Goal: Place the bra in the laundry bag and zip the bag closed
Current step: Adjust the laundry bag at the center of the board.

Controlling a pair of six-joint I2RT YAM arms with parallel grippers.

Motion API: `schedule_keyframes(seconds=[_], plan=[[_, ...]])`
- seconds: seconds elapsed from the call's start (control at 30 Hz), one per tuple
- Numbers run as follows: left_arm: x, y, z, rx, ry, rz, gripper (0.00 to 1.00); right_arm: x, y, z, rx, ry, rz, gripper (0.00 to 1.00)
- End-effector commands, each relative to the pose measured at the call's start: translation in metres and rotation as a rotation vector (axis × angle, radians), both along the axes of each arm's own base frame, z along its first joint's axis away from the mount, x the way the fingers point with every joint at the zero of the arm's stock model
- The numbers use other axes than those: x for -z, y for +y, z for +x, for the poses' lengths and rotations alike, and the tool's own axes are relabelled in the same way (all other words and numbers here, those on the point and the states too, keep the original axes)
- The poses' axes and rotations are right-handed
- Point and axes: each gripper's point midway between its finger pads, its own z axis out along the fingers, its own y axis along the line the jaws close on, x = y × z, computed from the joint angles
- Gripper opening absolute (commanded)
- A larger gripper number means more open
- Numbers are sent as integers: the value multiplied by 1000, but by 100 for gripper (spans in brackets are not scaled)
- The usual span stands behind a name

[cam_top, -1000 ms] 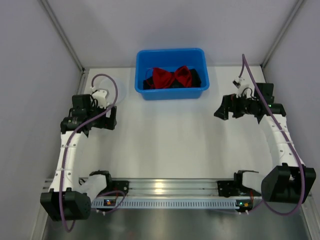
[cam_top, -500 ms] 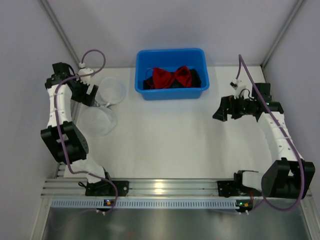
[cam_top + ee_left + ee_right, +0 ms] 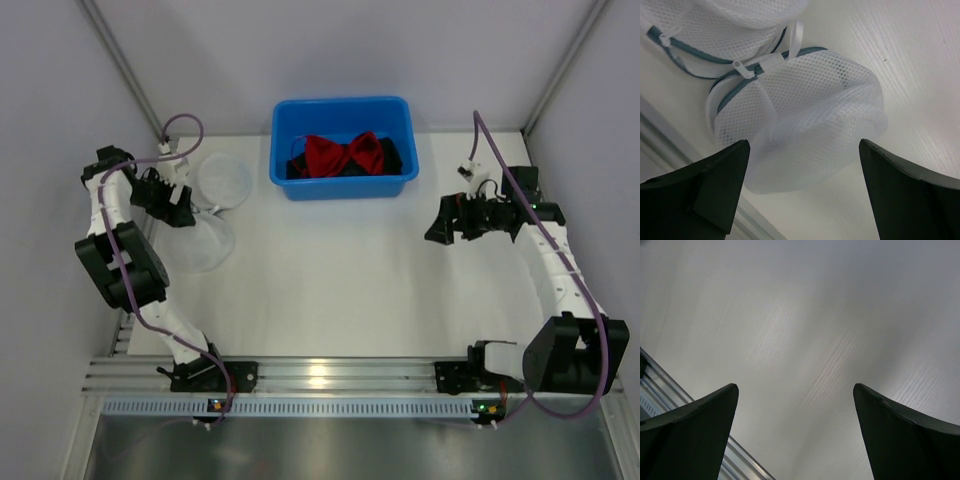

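Pulled back to the left edge of the bench (image 3: 330, 280), the left gripper (image 3: 802, 150) now hangs open and empty over the mesh laundry bag (image 3: 805, 115), probably to grasp it first. The bra (image 3: 345, 153) lies untouched in the blue bin (image 3: 340, 187) at the far edge; the right gripper (image 3: 795, 395) idles open

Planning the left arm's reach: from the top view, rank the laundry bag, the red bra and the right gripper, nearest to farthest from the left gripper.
1. laundry bag, right beside the left gripper at the table's left edge.
2. red bra, in the blue bin at back centre.
3. right gripper, across the table on the right.
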Motion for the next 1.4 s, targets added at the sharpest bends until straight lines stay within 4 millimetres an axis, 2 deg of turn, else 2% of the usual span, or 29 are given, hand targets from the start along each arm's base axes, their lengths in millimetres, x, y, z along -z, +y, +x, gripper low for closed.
schedule_keyframes(seconds=[0.0,0.17,0.3,0.4,0.43,0.47,0.5,0.53,0.57,0.6,0.63,0.73,0.83,0.87,0.9,1.03,1.07,1.13,1.17,1.23,1.27,1.3,1.33,1.37], plan=[[8,-23,1,87,-29,-147,97,-11,5,1,-37,-33,2,100],[1,-27,14,141,-95,-176,98,-12,5,-1,-37,-35,-2,99],[8,-28,15,164,-95,-177,98,-9,4,-3,-35,-32,-4,99],[20,-26,7,181,-69,-155,91,-10,3,-3,-37,-41,-13,99],[20,-26,3,194,-72,-129,86,-10,3,-3,-38,-41,-16,99],[28,-28,-8,201,-46,-131,83,-11,3,-4,-40,-42,-19,99],[29,-30,-13,212,-43,-118,81,-11,2,-4,-43,-45,-22,99],[28,-28,-20,233,-50,-79,74,-11,2,-5,-45,-42,-23,100],[37,-32,-32,245,-24,-78,72,-11,2,-5,-46,-43,-24,99],[37,-33,-37,257,-23,-65,68,-11,2,-5,-47,-45,-25,99],[34,-32,-42,273,-31,-37,59,-9,2,-4,-46,-41,-24,99],[33,-39,-55,297,-41,-25,46,-10,3,-4,-49,-41,-18,99],[17,-52,-67,328,-85,9,19,-12,4,-3,-46,-45,-12,100],[15,-62,-70,362,-84,28,0,-13,4,-3,-47,-48,-11,100],[3,-70,-72,384,-118,57,0,-14,4,-2,-41,-48,-9,99],[-13,-122,-87,487,-140,73,0,-16,6,-2,-34,-38,16,99],[-18,-149,-91,559,-148,66,0,-16,4,-1,-26,-32,23,99],[-32,-177,-93,593,-161,44,0,-18,4,-1,-14,-22,50,99],[-38,-207,-99,676,-163,32,0,-17,0,1,5,-15,58,99],[-42,-234,-102,694,-133,26,0,-21,-3,2,21,-4,89,99],[-51,-264,-103,763,-179,29,0,-21,-9,3,44,10,105,99],[-54,-280,-104,753,-181,22,0,-22,-12,5,63,18,120,99],[-58,-308,-104,811,-239,53,0,-23,-21,7,91,33,150,99],[-60,-323,-105,835,-269,62,0,-24,-19,6,83,40,164,99]])
